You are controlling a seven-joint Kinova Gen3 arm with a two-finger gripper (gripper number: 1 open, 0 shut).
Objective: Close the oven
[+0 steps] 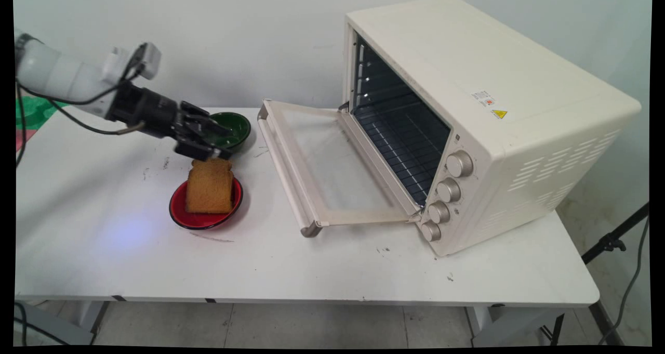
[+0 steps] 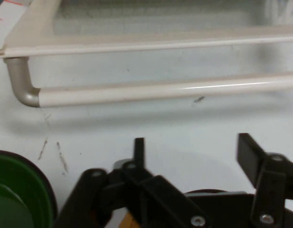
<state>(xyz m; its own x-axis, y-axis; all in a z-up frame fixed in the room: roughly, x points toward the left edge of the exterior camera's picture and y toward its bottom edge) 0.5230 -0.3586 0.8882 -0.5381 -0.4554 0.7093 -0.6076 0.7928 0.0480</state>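
A slice of brown toast [image 1: 209, 186] stands propped on a red plate [image 1: 179, 216] left of the table's middle. My black gripper [image 1: 215, 147] hovers just over the toast's far top edge, between it and a green bowl [image 1: 238, 128]. In the hand view the gripper [image 2: 191, 145] is open, with bare white table showing in the wide gap between its two fingers. A sliver of the toast [image 2: 127, 221] peeks out under the left linkage, and the green bowl [image 2: 13, 190] sits at the lower left.
A large cream toaster oven [image 1: 493, 99] stands on the right with its glass door [image 1: 322, 167] folded down flat towards the plate. The door's handle bar [image 2: 160, 90] runs across the hand view. The oven's wire rack [image 1: 402, 135] is bare.
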